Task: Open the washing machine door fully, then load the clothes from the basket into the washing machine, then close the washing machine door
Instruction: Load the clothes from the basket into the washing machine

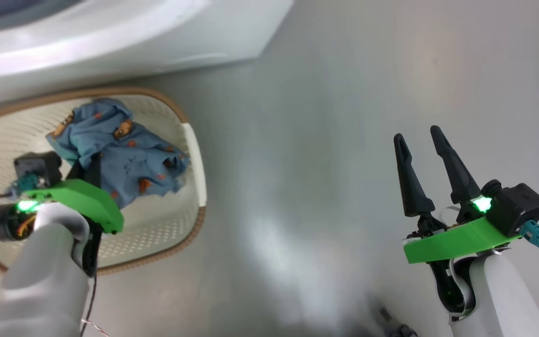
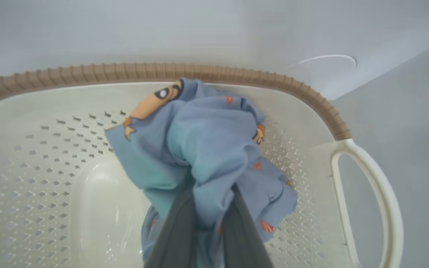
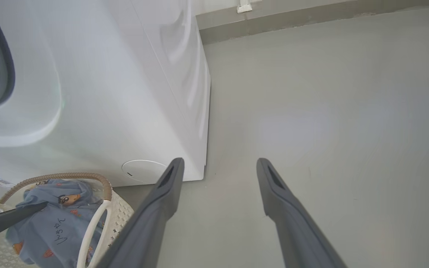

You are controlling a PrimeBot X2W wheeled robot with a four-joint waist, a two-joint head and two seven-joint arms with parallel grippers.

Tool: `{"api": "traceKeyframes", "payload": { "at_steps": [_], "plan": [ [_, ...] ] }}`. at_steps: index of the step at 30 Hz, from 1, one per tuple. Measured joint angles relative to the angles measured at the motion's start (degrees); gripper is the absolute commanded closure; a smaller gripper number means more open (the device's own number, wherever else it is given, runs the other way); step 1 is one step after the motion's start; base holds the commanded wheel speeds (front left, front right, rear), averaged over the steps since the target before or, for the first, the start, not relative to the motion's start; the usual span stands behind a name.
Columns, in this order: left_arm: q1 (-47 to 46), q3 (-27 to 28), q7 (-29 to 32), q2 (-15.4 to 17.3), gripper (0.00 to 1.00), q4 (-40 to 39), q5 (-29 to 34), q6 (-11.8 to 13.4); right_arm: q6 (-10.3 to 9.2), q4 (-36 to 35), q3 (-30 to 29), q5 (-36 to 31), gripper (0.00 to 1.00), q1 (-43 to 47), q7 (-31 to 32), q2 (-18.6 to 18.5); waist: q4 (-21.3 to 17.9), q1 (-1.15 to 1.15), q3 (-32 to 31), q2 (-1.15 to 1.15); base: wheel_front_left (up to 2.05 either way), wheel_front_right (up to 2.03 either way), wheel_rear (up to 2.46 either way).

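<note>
Down in the basket, your left gripper is clamped on the clothes. From there the washing machine sits just past the far rim, so lift and go forward. Your right gripper gapes empty.

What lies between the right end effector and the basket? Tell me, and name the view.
Only bare grey floor. The head view shows nothing lying on the stretch between the right end effector and the basket.
</note>
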Motion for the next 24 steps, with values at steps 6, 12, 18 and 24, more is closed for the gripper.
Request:
{"api": "traceKeyframes", "payload": {
  "at_steps": [6, 12, 18, 24],
  "plan": [
    [7.87, 3.35, -0.02, -0.09, 1.00, -11.21, 1.75, 1.88, 0.00, 0.53, -0.02, -1.30, 0.00, 0.87, 0.00, -0.12, 2.12, 0.00, -4.91, 0.00, 0.00, 0.00, 0.00],
    [17.13, 7.22, -0.18, -0.43, 1.00, -22.28, 5.14, 4.00, 0.00, 1.07, -0.54, -1.63, 0.00, 3.09, 0.00, -0.68, 3.91, 0.00, -10.05, 0.00, 0.00, 0.00, 0.00],
    [25.29, 11.49, -0.18, -2.26, 1.00, -31.88, 7.87, 4.85, 0.00, 1.79, -0.59, -1.63, 0.00, 5.20, 0.00, -1.10, 5.36, 0.00, -15.42, 0.00, 0.00, 0.00, 0.00],
    [32.22, 15.11, -0.18, -3.88, 1.00, -40.61, 11.23, 5.87, 0.00, 2.52, -0.59, -1.64, 0.00, 7.77, 0.00, -1.36, 6.66, 0.00, -20.71, 0.00, 0.00, 0.00, 0.00]
  ]
}}
